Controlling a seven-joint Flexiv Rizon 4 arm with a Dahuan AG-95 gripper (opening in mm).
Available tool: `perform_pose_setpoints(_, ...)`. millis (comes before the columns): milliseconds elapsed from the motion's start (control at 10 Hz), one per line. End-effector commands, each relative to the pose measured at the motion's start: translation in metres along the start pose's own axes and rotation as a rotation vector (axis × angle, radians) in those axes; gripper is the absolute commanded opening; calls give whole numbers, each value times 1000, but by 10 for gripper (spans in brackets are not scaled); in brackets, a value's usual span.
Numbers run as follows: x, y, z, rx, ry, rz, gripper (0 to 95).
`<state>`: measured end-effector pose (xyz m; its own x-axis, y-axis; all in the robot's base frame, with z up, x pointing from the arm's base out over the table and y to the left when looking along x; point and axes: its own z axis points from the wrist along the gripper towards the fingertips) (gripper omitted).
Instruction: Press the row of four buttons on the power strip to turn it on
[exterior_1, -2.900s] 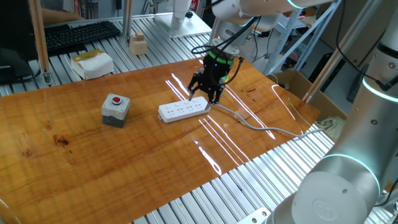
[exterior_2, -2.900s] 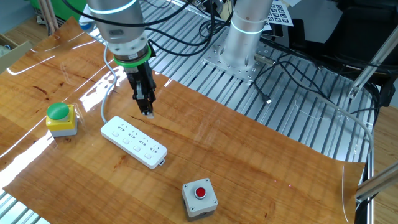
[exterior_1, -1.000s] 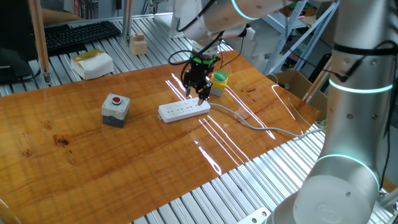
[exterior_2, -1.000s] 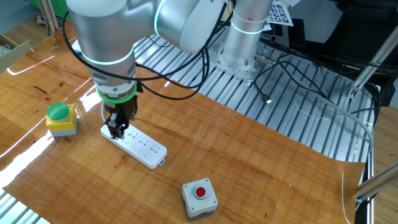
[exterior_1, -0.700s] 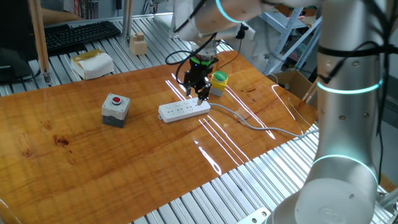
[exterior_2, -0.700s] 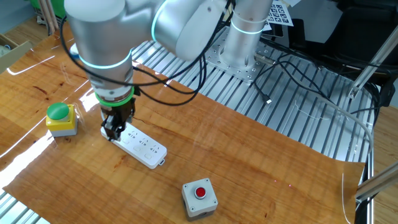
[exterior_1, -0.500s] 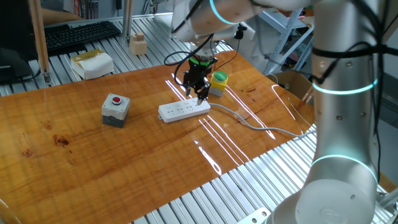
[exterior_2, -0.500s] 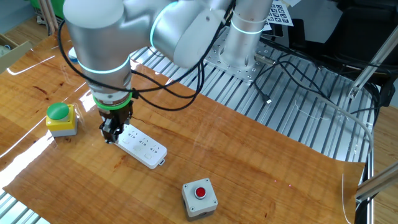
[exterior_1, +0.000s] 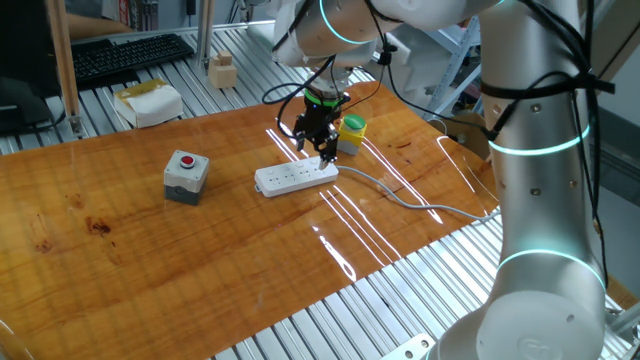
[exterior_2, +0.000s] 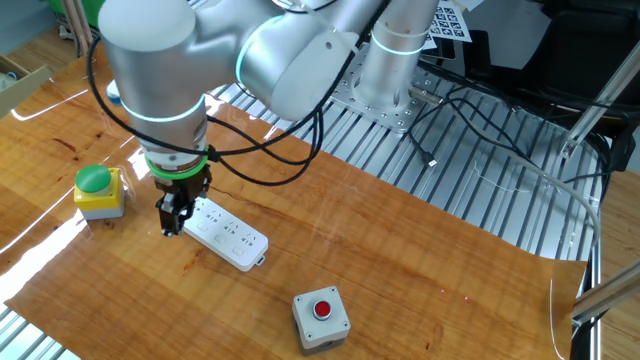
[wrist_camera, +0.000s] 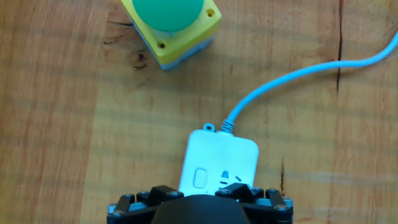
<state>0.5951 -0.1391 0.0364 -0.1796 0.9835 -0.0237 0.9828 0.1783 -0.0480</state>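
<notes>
While the arm's big silver base joints fill the near corner of one fixed view, the wooden table (exterior_1: 200, 260) stretches out behind them. On it, toward the left, sits a grey box (exterior_1: 186, 171) with a red round button. Further in, near the middle, lies the power strip (exterior_1: 295, 176), a long white bar flat on the wood, its grey cable (exterior_1: 420, 205) trailing off toward the table's edge. The gripper (exterior_1: 318, 148) points straight down over the cable end of the strip; from the other fixed view it (exterior_2: 172, 222) hangs at that same end, fingertips at or just above the top face. Its fingers are apart. One small switch (wrist_camera: 199, 178) shows in the hand view. Just beyond stands a yellow box (exterior_1: 351, 136) with a green button.
</notes>
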Motion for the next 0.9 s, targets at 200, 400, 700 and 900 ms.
perform_pose_setpoints(200,0,1,1,32,-1,15,570)
perform_pose_setpoints(400,0,1,1,40,-3,20,570)
perform_pose_setpoints(700,0,1,1,44,8,36,570)
perform_pose_setpoints(900,0,1,1,45,4,35,570)
